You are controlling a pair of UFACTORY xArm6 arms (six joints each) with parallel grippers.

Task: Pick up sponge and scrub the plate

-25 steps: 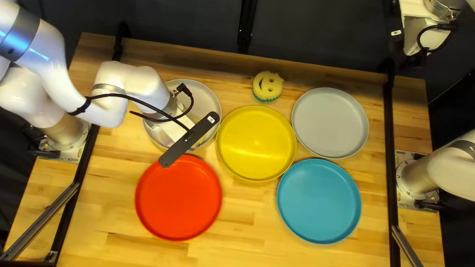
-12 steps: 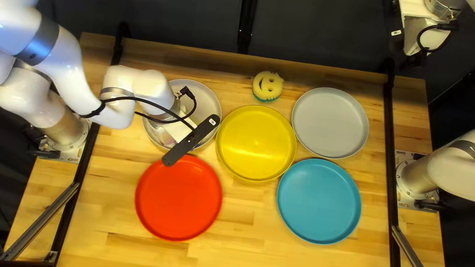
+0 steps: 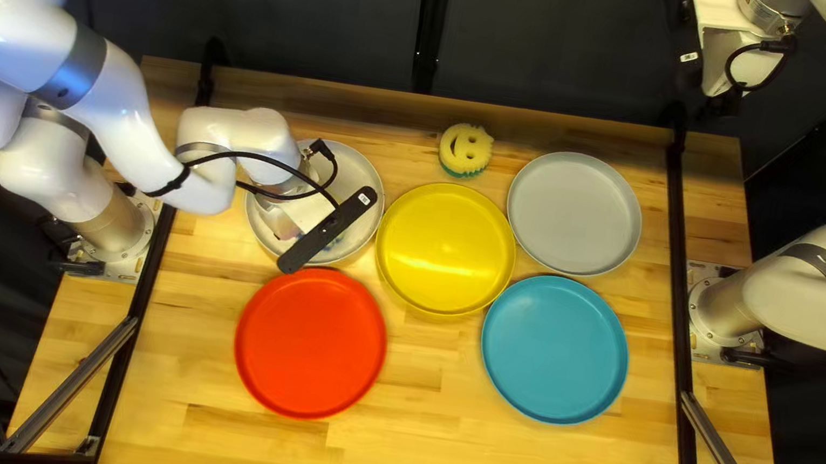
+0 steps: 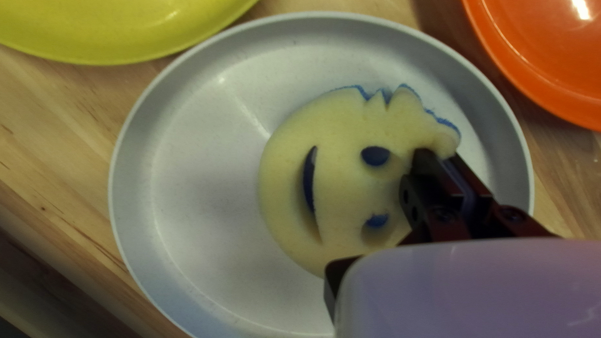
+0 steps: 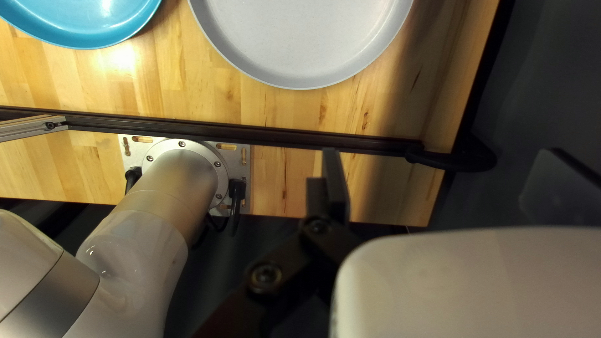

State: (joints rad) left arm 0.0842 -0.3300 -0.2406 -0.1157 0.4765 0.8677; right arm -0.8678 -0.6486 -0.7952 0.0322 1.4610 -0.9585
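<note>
Towards the upper left of the top left view, the left arm's gripper [image 3: 305, 212] reaches down over a round, off-white plate with a raised rim [image 3: 372, 193]; the left wrist view shows a round, pale yellow foam sponge with a smiling face and blue backing [image 4: 338, 163] inside that plate, face up and within its rim. There, the left gripper [image 4: 441, 155] is closed down to a narrow gap, pinching the sponge's notched edge. A shallow yellow plate [image 3: 445, 250] is at the centre of the top left view; a red one [image 3: 310, 343] is at lower left of centre; a pale grey one [image 3: 574, 214] is at upper right; a blue one [image 3: 555, 350] is below it. A second smiling sponge, yellow with green backing [image 3: 466, 149], rests on the wooden table [image 3: 379, 456] above the yellow plate; the right arm's gripper [image 3: 728, 59] hangs at the upper right, wide open.
</note>
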